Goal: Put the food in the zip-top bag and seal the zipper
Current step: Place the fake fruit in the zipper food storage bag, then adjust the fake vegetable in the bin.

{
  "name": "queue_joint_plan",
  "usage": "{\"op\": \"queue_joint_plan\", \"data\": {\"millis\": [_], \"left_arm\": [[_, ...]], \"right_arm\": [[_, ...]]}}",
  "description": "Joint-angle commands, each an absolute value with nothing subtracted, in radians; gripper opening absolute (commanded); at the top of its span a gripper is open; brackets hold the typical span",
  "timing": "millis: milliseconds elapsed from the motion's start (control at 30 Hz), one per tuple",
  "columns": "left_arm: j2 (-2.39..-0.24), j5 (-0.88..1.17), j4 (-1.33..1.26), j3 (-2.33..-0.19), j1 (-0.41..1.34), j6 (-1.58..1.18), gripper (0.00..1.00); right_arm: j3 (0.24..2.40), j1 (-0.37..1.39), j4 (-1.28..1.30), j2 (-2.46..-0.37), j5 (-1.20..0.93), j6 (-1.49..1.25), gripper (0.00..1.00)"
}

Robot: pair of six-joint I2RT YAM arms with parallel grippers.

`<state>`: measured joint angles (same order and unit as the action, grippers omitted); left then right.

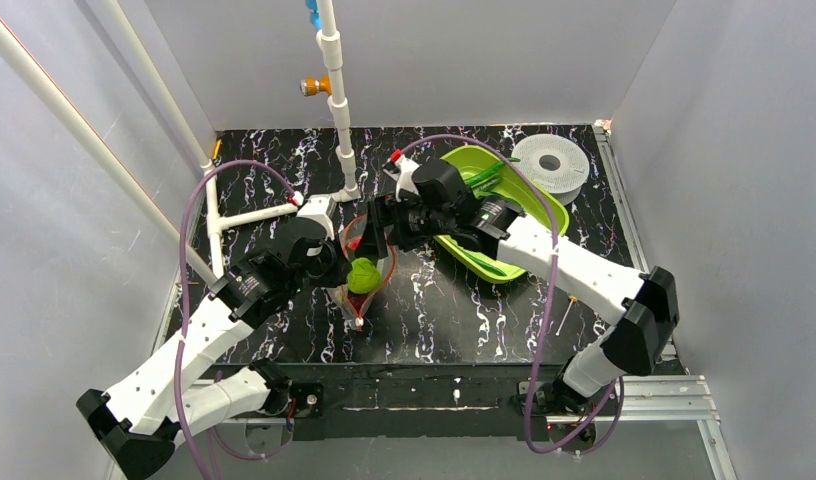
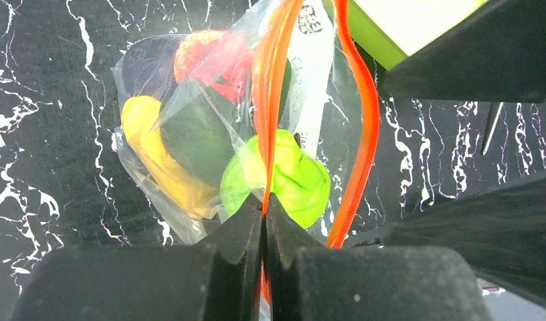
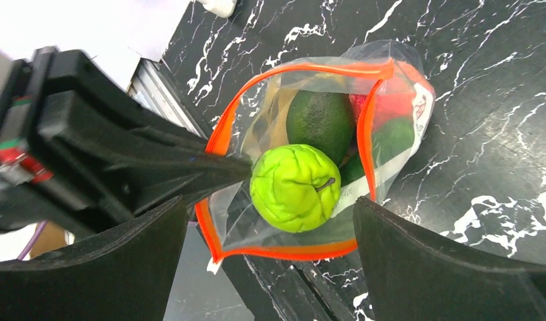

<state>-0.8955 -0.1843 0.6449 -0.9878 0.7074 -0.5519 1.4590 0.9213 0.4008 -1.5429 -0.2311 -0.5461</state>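
Right wrist view: the zip-top bag (image 3: 263, 127) lies on the black marbled table (image 3: 498, 100). Its mouth is pulled wide toward the camera, so the red-orange zipper (image 3: 304, 67) makes an open loop. A bright green, lumpy round fruit (image 3: 295, 187) sits in that mouth, inside the loop. Deeper in the bag I see a dark green fruit (image 3: 320, 120) and a red piece (image 3: 387, 107). My left wrist camera also shows a yellow fruit (image 2: 146, 144) pressed against the clear plastic.

The left gripper (image 3: 247, 170) reaches in from the left. Its jaws are pressed together and pinch one side of the zipper, holding that edge up. In the left wrist view the orange strip runs straight into the seam between the two black fingertips.

The right gripper (image 3: 270, 210) hangs over the bag's mouth with its jaws spread wide. One black finger (image 3: 123, 267) sits on each side of the green fruit, and neither touches it or the bag.

From the top external camera, the bag sits near the middle of the table, between the two wrists. A lime-green tray (image 1: 532, 195) lies just behind the right arm. A white perforated disc (image 1: 574, 160) rests in the far right corner. A white pipe frame (image 1: 336, 100) stands at the back.
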Motion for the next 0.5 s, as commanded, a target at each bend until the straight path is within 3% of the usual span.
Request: {"op": "queue_joint_plan", "data": {"millis": [0,267,467], "left_arm": [[-0.901,-0.226,0.677,-1.032,0.710,-0.579,0.00],[-0.936,-0.239,0.779,-1.203,0.710,-0.593,0.00],[-0.969,-0.219,0.770,-1.263,0.710,-0.598,0.00]], "right_arm": [[1.486,0.882,0.430,-1.460,-0.206,-0.506,0.98],[1.394,0.647,0.413,-1.408,-0.112,-0.546,0.97],[1.402,0.454,0.399,-1.521,-0.094,-0.509,0.97]]}}
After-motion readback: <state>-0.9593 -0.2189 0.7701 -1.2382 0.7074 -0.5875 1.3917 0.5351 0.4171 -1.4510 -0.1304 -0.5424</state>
